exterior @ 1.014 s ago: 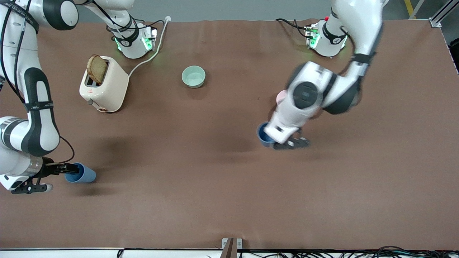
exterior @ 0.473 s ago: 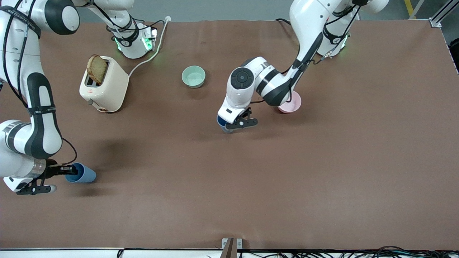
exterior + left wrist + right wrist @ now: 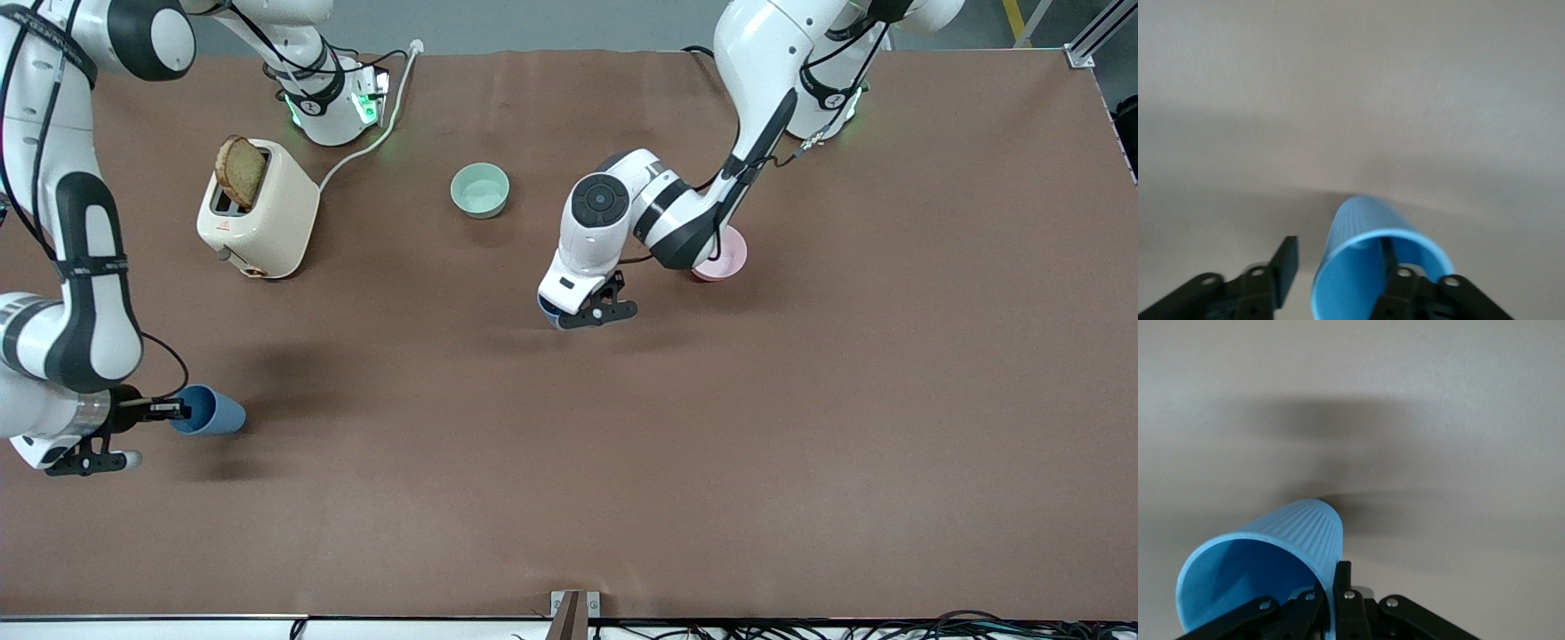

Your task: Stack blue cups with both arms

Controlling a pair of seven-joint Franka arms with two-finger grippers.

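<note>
One blue cup (image 3: 547, 312) sits near the table's middle, mostly hidden under my left gripper (image 3: 580, 313). In the left wrist view the left gripper (image 3: 1338, 259) is open. One finger is inside that cup (image 3: 1361, 233), the other stands outside, clear of the wall. My right gripper (image 3: 164, 411) is shut on the rim of the second blue cup (image 3: 215, 413). It holds the cup upright above the table at the right arm's end. In the right wrist view the right gripper (image 3: 1331, 587) pinches the wall of this cup (image 3: 1288, 533).
A cream toaster (image 3: 267, 222) with a bread slice (image 3: 240, 171) stands near the right arm's base, with its cord running toward that base. A pale green bowl (image 3: 480, 190) sits mid-table. A pink bowl (image 3: 727, 260) lies partly under the left arm's elbow.
The left arm swung its cup from beside the pink bowl toward the table's middle, and is still moving. The right gripper shifted slightly with its cup.
</note>
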